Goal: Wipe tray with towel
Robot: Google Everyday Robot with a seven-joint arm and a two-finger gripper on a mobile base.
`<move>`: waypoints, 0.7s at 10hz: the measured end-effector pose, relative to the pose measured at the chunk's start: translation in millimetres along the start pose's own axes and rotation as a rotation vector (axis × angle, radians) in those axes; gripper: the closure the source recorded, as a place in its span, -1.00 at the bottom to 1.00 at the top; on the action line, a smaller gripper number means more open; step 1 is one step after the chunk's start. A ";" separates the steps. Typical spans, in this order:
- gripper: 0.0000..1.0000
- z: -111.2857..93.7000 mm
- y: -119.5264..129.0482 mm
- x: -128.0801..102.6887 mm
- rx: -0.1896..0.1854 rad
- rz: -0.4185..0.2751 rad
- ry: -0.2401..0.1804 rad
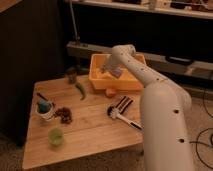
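A yellow tray (100, 80) stands at the back right of the wooden table (90, 125). My white arm reaches over it from the right, and my gripper (112, 71) is above the tray, near its middle. A greyish patch at the gripper may be the towel, but I cannot tell it apart from the gripper.
An orange fruit (110, 92) lies just in front of the tray. A green pepper (81, 90), a dark jar (72, 75), a white cup with utensils (45, 109), a green cup (55, 136), a pile of brown bits (64, 114) and a brush (121, 111) are on the table.
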 end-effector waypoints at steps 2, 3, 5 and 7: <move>1.00 -21.0 -4.9 27.9 0.009 0.048 0.038; 1.00 -35.5 -5.9 46.9 0.013 0.074 0.058; 1.00 -55.1 -6.2 88.8 -0.012 0.152 0.100; 1.00 -57.9 -8.3 124.4 -0.049 0.217 0.129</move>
